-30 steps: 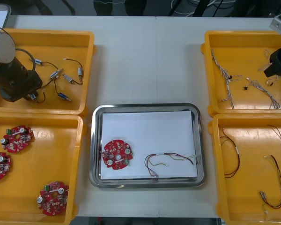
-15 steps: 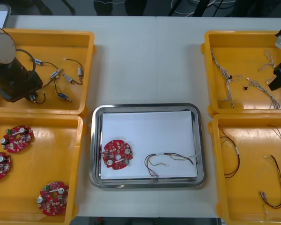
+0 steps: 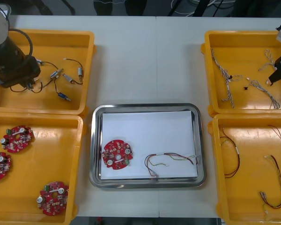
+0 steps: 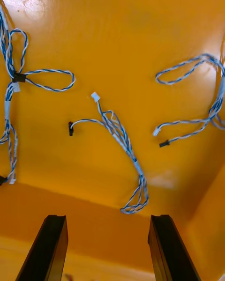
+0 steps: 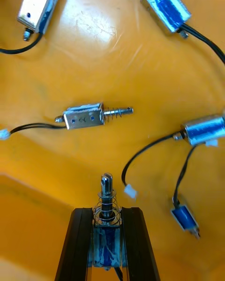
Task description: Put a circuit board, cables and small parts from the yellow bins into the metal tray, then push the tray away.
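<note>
Seen from above, the left arm (image 3: pixel 11 65) hides its own gripper over the far-left yellow bin (image 3: pixel 88 75). The right gripper (image 3: pixel 277 76) is cut off by the edge of that view over the far-right yellow bin (image 3: pixel 208 75).

The wrist cameras show both tools. The left gripper (image 5: pixel 108 211) is clamped on a small metal part (image 5: pixel 107 199), a blue-bodied piece whose spring and pin stick up past the fingertips. Its lower end is hidden between the black fingers (image 5: pixel 77 243), and whether it touches the bin floor cannot be told. Five more small metal parts (image 5: pixel 84 117) with black leads lie loose beyond it, three of them cut off by the frame.

The right gripper's fingers (image 4: pixel 54 243) stand wide apart and hold nothing. They are above twisted blue and white cables (image 4: pixel 119 138); the outer cables run out of the picture.

The metal tray (image 3: pixel 95 140), white inside, sits between the bins. A circuit board (image 3: pixel 117 153) lies in its near-left corner, with a thin cable (image 3: pixel 171 159) just to its right. The cable's colours are hard to make out.
</note>
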